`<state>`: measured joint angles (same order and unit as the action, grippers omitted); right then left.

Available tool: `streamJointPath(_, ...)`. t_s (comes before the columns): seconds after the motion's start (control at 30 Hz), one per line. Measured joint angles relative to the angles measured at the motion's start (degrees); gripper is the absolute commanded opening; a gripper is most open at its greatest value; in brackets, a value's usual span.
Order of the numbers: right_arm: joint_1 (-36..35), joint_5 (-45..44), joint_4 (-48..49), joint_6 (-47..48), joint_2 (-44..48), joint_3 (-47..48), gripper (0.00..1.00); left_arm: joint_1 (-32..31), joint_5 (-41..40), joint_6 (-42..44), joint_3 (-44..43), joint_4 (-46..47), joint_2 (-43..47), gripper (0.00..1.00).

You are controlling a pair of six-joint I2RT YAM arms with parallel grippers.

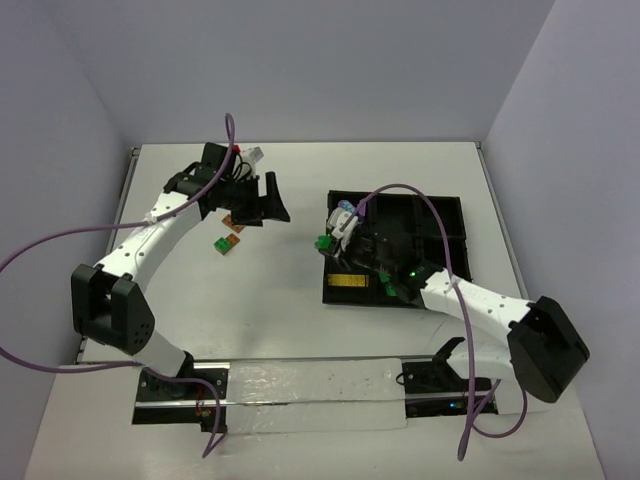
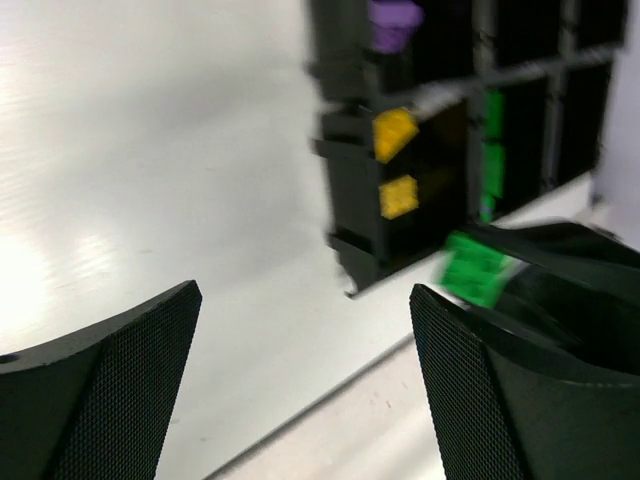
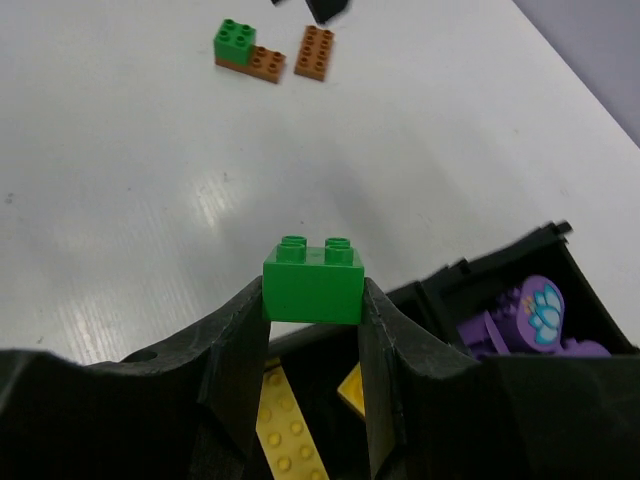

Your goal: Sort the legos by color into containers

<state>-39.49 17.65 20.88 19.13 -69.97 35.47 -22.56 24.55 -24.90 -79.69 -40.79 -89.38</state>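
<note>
A green lego (image 3: pixel 312 280) sits pinched between the fingers of my right gripper (image 3: pixel 312 292), which is shut on it just above the left edge of the black tray (image 1: pixel 440 215). From above the same brick (image 1: pixel 324 243) shows at the tray's left rim. The compartments below hold yellow legos (image 3: pixel 279 420) and purple pieces (image 3: pixel 530 315). My left gripper (image 1: pixel 277 198) hangs open and empty over the table, left of the tray. An orange lego (image 1: pixel 232 222) and a green-and-orange cluster (image 1: pixel 225 243) lie on the table below it.
In the left wrist view the tray (image 2: pixel 345 215) shows yellow bricks (image 2: pixel 393 130), a purple piece (image 2: pixel 393 18) and green bricks (image 2: pixel 492 150) in separate compartments. Purple cables loop over both arms. Walls close the table at the back and sides.
</note>
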Motion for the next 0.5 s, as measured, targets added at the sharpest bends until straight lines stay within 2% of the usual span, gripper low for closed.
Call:
streamJointPath(0.17,3.67,-2.55,-2.73,-2.39,7.03,-3.61,0.00,3.96,-7.61,-0.41,2.67,-0.70,0.15,0.91)
streamJointPath(0.3,7.25,-4.73,-6.49,-4.89,11.90,-4.27,0.00,7.14,-17.38,-1.89,6.01,-3.75,0.00,0.89)
streamJointPath(0.4,9.36,-5.84,-10.56,-7.37,15.63,-4.42,0.00,7.85,-25.72,-4.10,5.88,-6.45,-1.15,0.88)
streamJointPath(0.5,10.77,-6.91,-14.60,-9.83,18.96,-4.42,0.00,7.89,-30.69,-5.26,5.83,-7.36,-2.54,0.89)
